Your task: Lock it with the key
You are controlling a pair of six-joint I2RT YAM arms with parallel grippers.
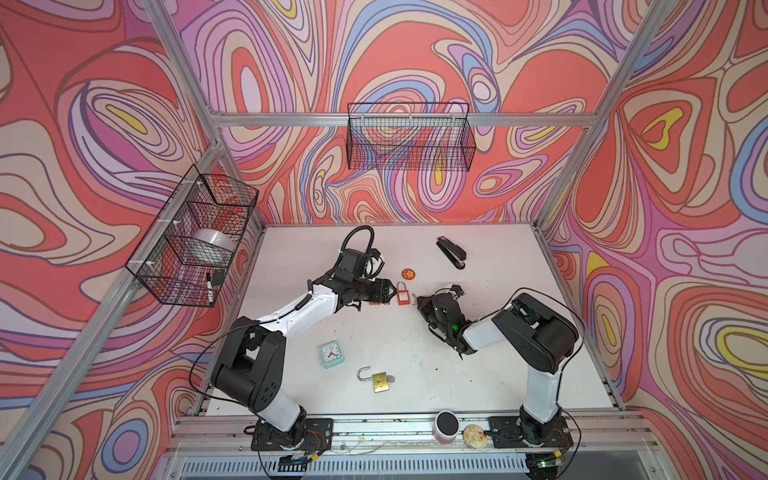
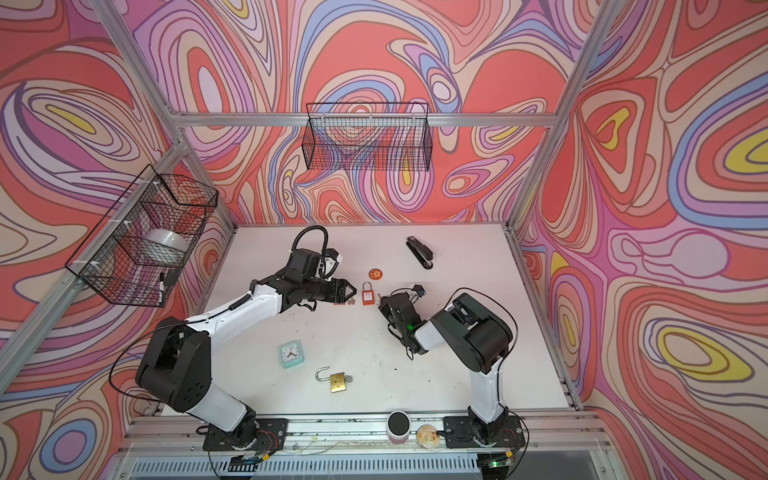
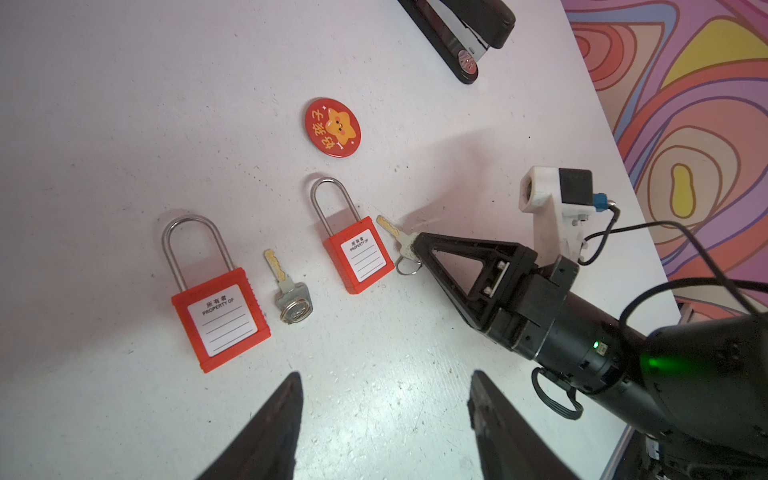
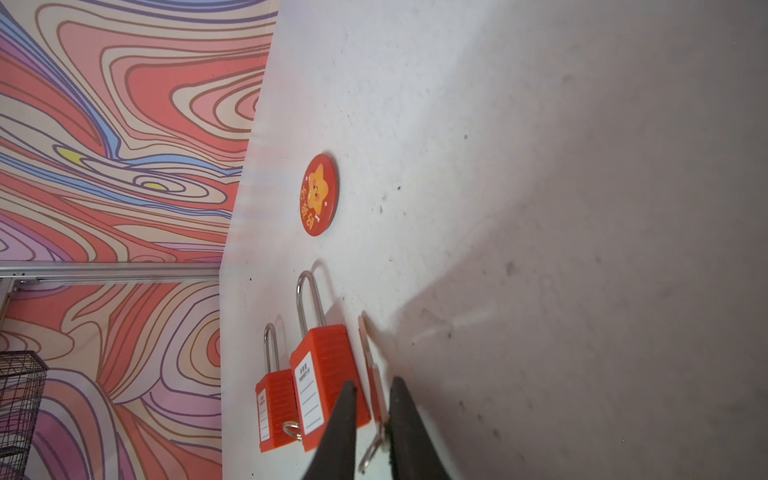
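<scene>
Near rail (image 1: 374,428): holds a jar (image 1: 446,424) and a pale badge (image 1: 473,435), side by side.

Table (image 1: 415,395), near part: bears a brass lock (image 1: 381,382), shackle swung open, and a clock (image 1: 331,354) just beyond, to the left.

Left gripper (image 3: 386,374): stands part open, grips nothing, hangs over mid table with bare surface between its fingers (image 3: 274,424). In both top views overlaps the left lock (image 3: 220,320), tips just short of the right lock (image 3: 359,255).

Left lock: lies flat, label up, shackle down in the body. Just beside it, a spare key (image 3: 286,291) with ring, touched by nothing.

Right lock: lies flat likewise, label up, shackle down, between the spare key and the key (image 3: 390,229).

Key: lies on the table just beside the right lock's body, a slim gap between, blade pointing away from the right gripper (image 4: 374,384). Has its head between the fingers (image 4: 345,415), one on each side, ring farther in between them.

Right gripper: reaches in low, tips at the table, gap narrow, barely wider than the key's head. Pinching or merely straddling: cannot tell.

Farther: a red badge (image 1: 409,273) beyond the locks, then a stapler (image 1: 451,252) to the right, near the back edge.

Walls (image 1: 83,124): carry a side basket (image 1: 174,291) on the left, a pale roll (image 1: 210,245) and a marker (image 1: 210,286) inside, and a back basket (image 1: 411,158).
</scene>
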